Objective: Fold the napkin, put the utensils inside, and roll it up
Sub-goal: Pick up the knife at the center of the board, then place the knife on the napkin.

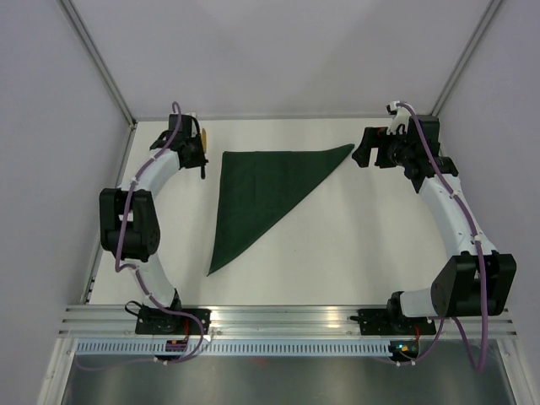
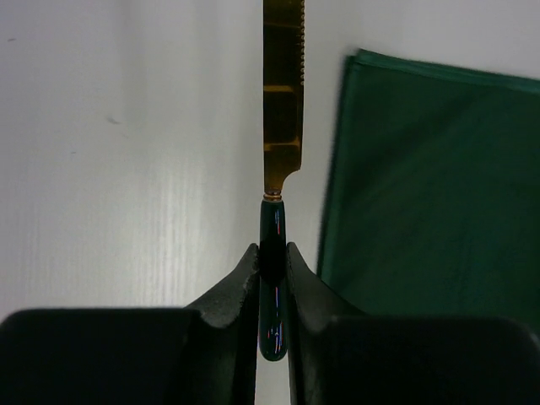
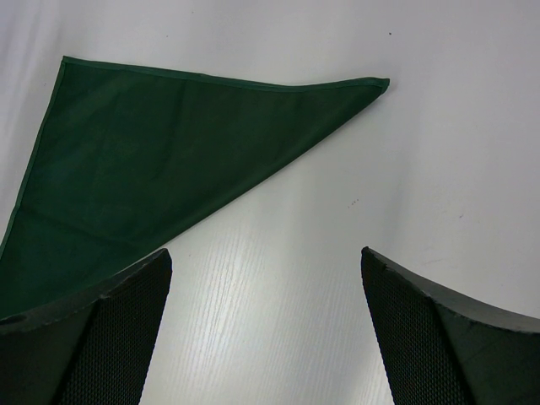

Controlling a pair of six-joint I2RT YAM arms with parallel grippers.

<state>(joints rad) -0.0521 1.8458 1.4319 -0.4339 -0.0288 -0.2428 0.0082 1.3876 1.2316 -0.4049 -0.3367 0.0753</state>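
Left pincer (image 2: 272, 255) tight around knife (image 2: 283, 126)

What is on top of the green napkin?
Nothing lies on the napkin; its top is bare. The knife is in the left gripper beside it. Anything under the folded napkin is hidden.

The knife (image 2: 283, 126) is cut off at the top edge.

I find nothing to read in any of my views: no lettering, label, brand or number on the plain dark green fabric napkin (image 1: 260, 191), the gold-bladed knife with a dark green handle (image 2: 281, 160), or the white table (image 1: 354, 245).
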